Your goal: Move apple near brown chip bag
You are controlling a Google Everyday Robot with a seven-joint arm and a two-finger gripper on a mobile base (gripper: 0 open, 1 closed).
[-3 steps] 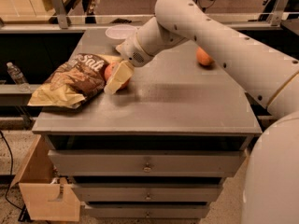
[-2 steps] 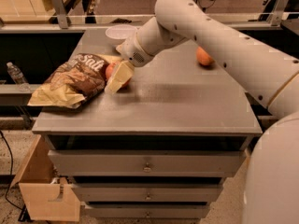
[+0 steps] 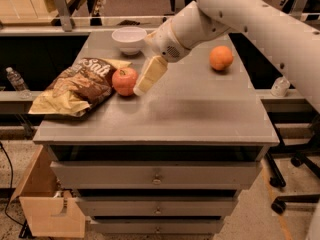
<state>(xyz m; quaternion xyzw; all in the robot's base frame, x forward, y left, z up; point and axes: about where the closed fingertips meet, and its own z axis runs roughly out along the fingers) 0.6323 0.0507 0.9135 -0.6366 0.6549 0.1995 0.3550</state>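
Observation:
The red-pink apple [image 3: 125, 80] rests on the grey table top [image 3: 200, 109], touching the right edge of the brown chip bag [image 3: 75, 86] with white "Salt" lettering. My gripper [image 3: 137, 87] hangs from the white arm just right of the apple, its pale near finger [image 3: 151, 74] slanting down beside the fruit. The gripper is open and holds nothing. The far finger shows in part beyond the near one.
A white bowl [image 3: 129, 38] stands at the back of the table, behind the apple. An orange fruit [image 3: 221, 58] lies at the back right. Drawers sit under the table top. A cardboard box [image 3: 47, 204] stands on the floor at the lower left, and a water bottle [image 3: 17, 82] on a ledge at the left.
The gripper has drawn back to the right and slightly up, off the apple. The apple, before partly covered by the finger, now shows whole beside the bag.

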